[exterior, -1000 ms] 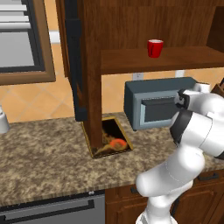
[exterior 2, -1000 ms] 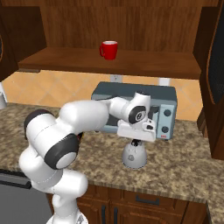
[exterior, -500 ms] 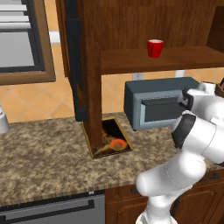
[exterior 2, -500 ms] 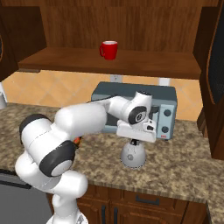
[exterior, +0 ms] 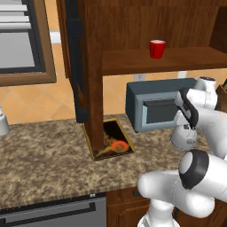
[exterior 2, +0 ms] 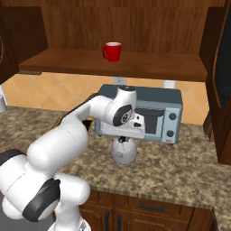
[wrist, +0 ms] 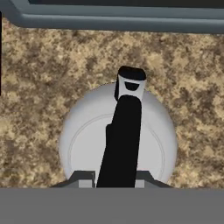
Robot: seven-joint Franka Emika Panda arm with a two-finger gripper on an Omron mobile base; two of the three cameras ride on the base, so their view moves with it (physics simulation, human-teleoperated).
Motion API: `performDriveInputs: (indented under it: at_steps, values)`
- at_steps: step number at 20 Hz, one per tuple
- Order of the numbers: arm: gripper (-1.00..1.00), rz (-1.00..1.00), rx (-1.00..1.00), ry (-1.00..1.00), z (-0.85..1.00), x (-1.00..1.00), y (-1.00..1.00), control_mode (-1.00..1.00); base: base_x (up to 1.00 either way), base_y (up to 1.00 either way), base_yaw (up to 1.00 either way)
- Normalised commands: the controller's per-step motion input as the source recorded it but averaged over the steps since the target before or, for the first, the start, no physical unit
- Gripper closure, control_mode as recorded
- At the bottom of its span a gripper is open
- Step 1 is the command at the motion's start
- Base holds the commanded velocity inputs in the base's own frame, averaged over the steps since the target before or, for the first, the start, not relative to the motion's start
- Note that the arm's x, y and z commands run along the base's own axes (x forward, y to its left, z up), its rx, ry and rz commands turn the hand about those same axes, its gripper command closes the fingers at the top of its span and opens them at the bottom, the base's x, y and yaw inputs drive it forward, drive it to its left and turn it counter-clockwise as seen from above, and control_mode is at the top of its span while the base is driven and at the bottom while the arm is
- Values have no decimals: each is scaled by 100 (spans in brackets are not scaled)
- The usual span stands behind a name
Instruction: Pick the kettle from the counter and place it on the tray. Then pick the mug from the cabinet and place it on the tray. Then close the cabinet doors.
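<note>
The fingertips of the two-finger gripper [wrist: 115,178] are cut off at the bottom of the hand view, where the two small dark tips are seen on either side of the black top handle of the small squat white-grey kettle [wrist: 118,140]. The jaws are drawn narrow around that handle and are closed on it. In the right base view the gripper [exterior 2: 123,139] is largely hidden under the white hand, directly above the kettle [exterior 2: 123,152]; in the left base view the kettle [exterior: 183,138] is partly covered by the arm.

The kettle is held upright just above the speckled brown and tan granite counter [exterior 2: 180,169], just in front of the grey toaster oven [exterior 2: 155,113], directly below the hand.

The small rectangular tray with a yellow-gold rim and a dark pictured surface [exterior: 112,141] lies on the counter to the left of the toaster oven [exterior: 153,110], well apart from the kettle; its far end is hidden behind the open dark wood-framed cabinet door [exterior: 82,66], which hangs over it. The small bright red mug [exterior 2: 112,51] is seen upright on the inner shelf of the dark reddish-brown wooden wall cabinet [exterior 2: 135,27], above the toaster oven. A second open door [exterior 2: 220,67] is cut off at the right edge. A white cylinder [exterior: 2,122] is cut off at the left edge of the counter.
</note>
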Motion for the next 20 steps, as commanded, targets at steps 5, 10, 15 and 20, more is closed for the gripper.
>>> performDriveInputs:
  at_steps: [5, 10, 15, 20]
  values:
    - [100, 13, -4, -7, 15, -2, 93, -100, 0, 0, 0]
    - [100, 18, -1, -6, 9, 0, 91, -100, 0, 0, 0]
    - [100, 19, -1, -6, 7, 0, 94, -100, 0, 0, 0]
    - [100, 20, 0, -3, 0, 4, 91, -100, 0, 0, 0]
